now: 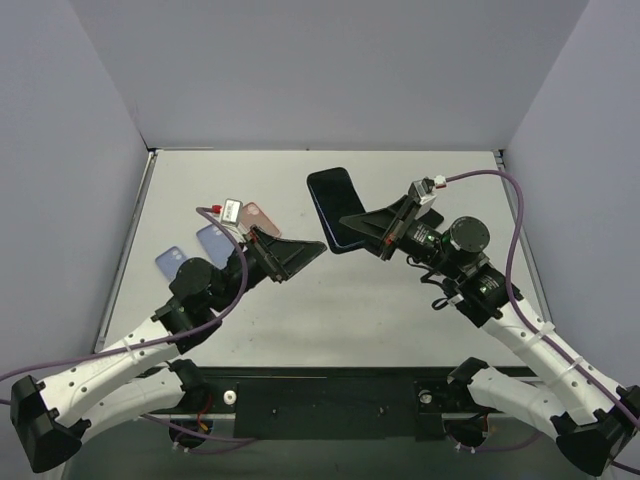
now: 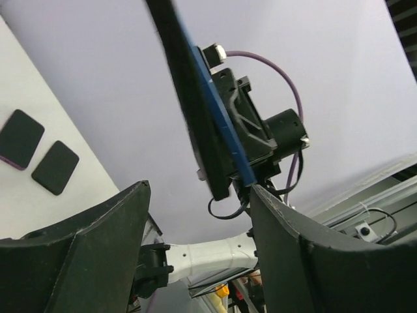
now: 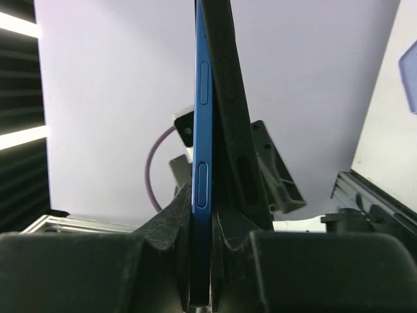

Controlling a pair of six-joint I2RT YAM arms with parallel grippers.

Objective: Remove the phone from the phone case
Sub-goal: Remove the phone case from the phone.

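Note:
My right gripper (image 1: 368, 232) is shut on the lower end of the blue phone (image 1: 335, 208) and holds it up above the table. In the right wrist view the phone's blue side (image 3: 202, 163) stands edge-on between the fingers (image 3: 163, 228). The black phone case (image 3: 231, 124) lies along its right face and leans away from it toward the bottom. My left gripper (image 1: 305, 255) is open and empty just left of the phone. In the left wrist view the phone (image 2: 218, 114) and case (image 2: 186, 91) hang above the gap between its fingers (image 2: 98, 248).
Three spare cases lie on the table behind the left arm: pink (image 1: 262, 215), lilac (image 1: 214, 242) and blue (image 1: 171, 263). Two dark flat pieces (image 2: 55, 167) show on the table in the left wrist view. Grey walls close in the table on three sides.

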